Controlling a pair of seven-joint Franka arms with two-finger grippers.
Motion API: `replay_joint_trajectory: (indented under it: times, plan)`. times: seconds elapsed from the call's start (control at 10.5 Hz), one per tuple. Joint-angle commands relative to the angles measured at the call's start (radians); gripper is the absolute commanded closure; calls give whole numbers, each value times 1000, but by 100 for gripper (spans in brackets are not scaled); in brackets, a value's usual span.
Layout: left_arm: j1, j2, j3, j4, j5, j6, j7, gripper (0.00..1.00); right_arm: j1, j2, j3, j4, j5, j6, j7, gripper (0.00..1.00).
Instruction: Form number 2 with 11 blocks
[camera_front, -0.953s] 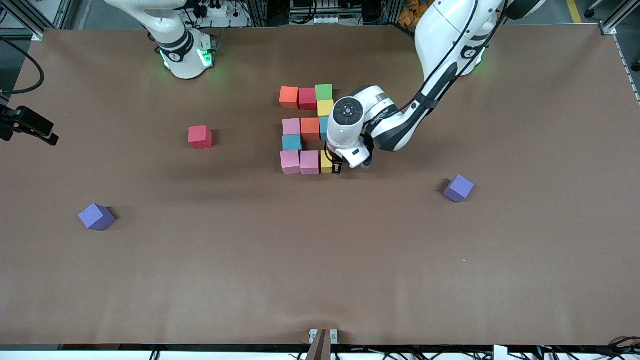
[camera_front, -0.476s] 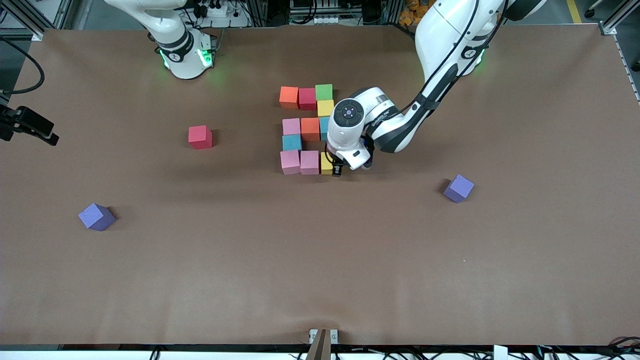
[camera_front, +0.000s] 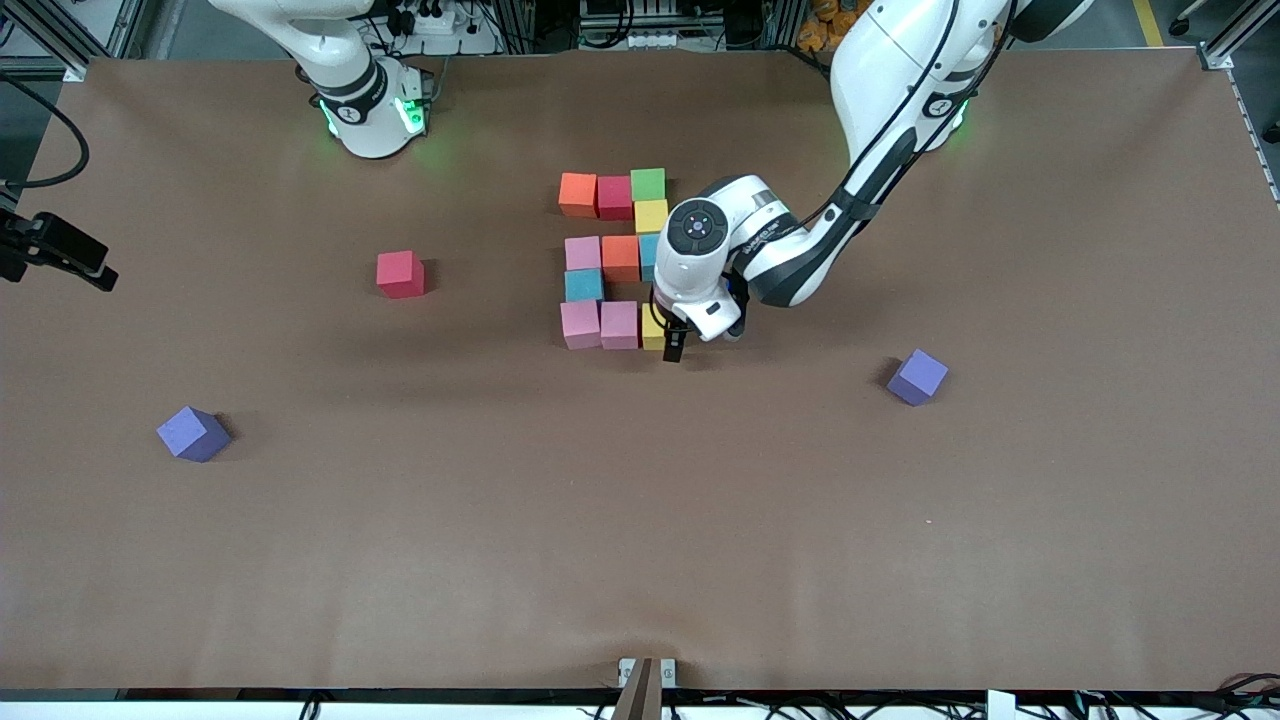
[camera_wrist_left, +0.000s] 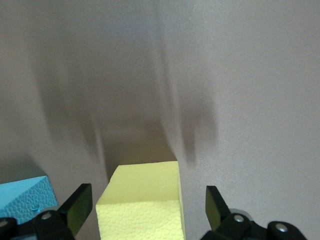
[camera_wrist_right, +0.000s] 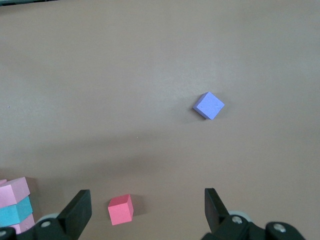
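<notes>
Blocks (camera_front: 620, 262) formed the whole 2 on the tabletop (camera_front: 640, 520); left hand (camera_front: 668, 335) stood spread around the last yellow cube (camera_front: 652, 326), right hand (camera_wrist_right: 145, 212) spread, waiting

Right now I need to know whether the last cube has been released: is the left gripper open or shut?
Open. The left gripper has its fingers apart on either side of the yellow block, with gaps showing.

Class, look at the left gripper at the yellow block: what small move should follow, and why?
Probably lift the left gripper straight up: its fingers stand open, clear of the yellow block, which sits beside the pink block, completing the number 2.
</notes>
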Motion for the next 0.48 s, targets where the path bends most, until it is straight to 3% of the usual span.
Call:
replay_joint_trajectory:
  times: [0.0, 0.19, 0.38]
  plan:
    - [-6, -51, -3, 5, 8, -82, -1, 0, -6, 2, 6, 8, 10, -7, 1, 0]
    - [4, -86, -5, 19, 8, -134, 38, 0, -6, 0, 6, 8, 10, -7, 1, 0]
    - [11, -97, 1, 94, 8, -258, 156, 0, -6, 2, 6, 8, 10, -7, 1, 0]
